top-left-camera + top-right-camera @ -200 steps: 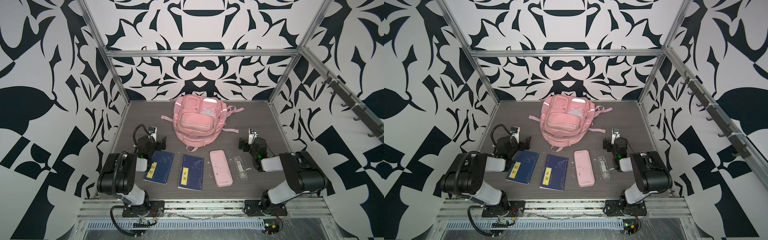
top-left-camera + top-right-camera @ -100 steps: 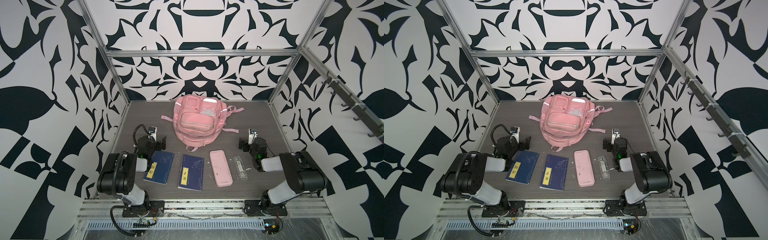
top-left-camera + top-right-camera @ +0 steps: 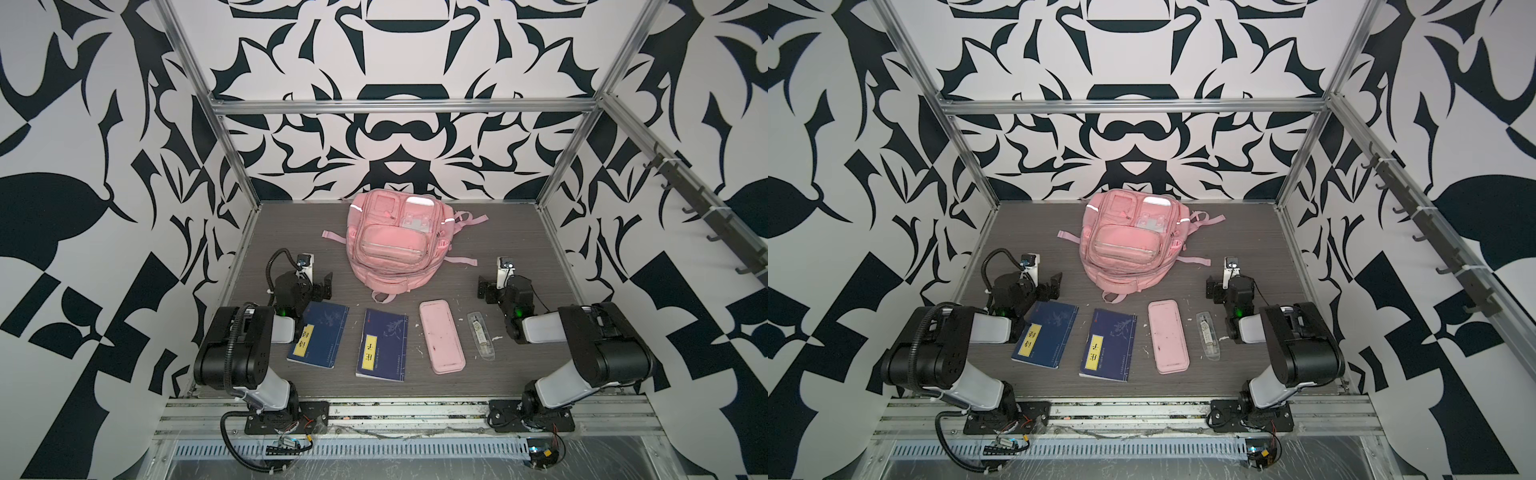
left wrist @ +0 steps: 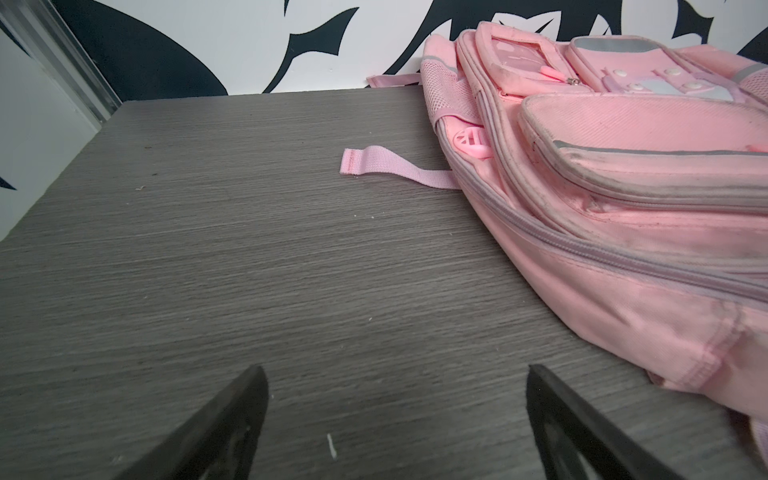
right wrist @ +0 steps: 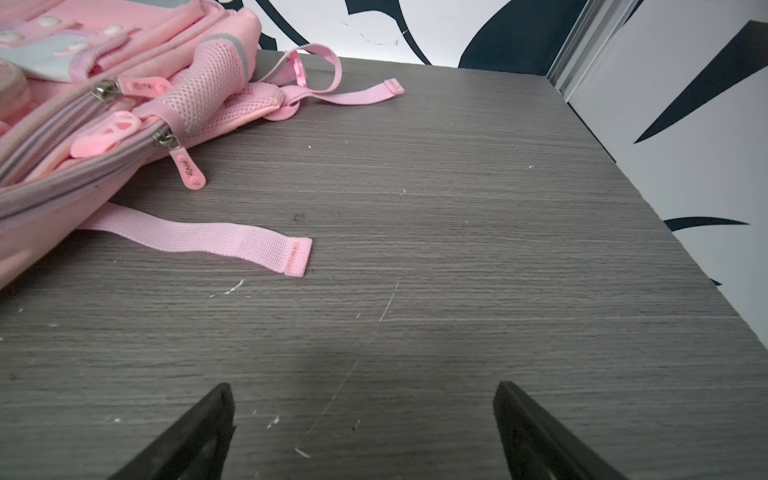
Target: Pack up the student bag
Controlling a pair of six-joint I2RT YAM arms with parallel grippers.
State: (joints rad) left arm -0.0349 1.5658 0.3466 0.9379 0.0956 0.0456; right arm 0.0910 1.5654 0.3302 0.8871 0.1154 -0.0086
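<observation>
— Where is the bag [image 3: 392, 249]?
— It lies on the desk [image 3: 291, 232], between the two claws and a little ahead of them, touching neither.
— And the claws?
— The left claw [image 4: 395, 369] and the right claw [image 5: 363, 385] both stand wide open, empty.

The grey wood-grain table [image 3: 291, 232] carries the student bag [image 3: 395, 245], lying flat towards the back. Nearer the front, in a row and apart from each other, lie a blue notebook [image 3: 318, 334], another blue notebook [image 3: 382, 351], a pink pencil case [image 3: 441, 336] and a clear packet [image 3: 481, 336].
</observation>
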